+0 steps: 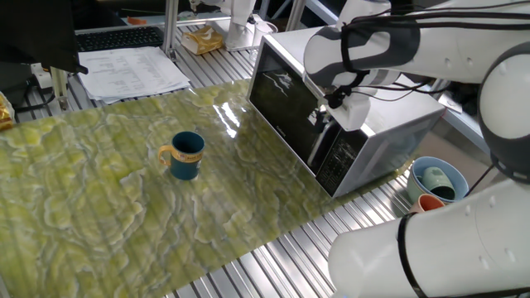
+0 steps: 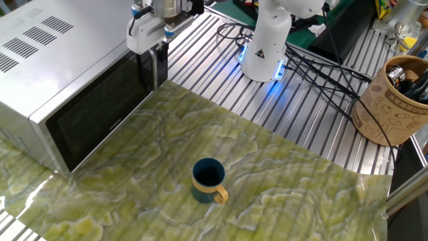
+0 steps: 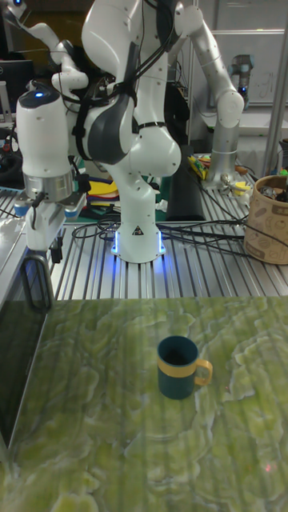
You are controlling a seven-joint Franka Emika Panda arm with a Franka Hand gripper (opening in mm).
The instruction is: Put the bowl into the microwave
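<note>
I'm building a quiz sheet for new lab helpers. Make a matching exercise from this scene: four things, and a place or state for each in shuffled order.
Things:
1. bowl
2. microwave
3. gripper
4. tan patterned tub

Places or states:
A. at the microwave door handle
B. door shut
C. upright on the green mat, nothing gripping it
D. on the slatted metal table, off the mat

Pairs: 1-C, 2-B, 3-A, 4-D

Ribbed metal slatted table (image 2: 314, 144) under a green-yellow marbled mat (image 2: 281, 181), bearing mid-frame the teal mug-shaped bowl, upper left the white microwave (image 2: 53, 60).
</note>
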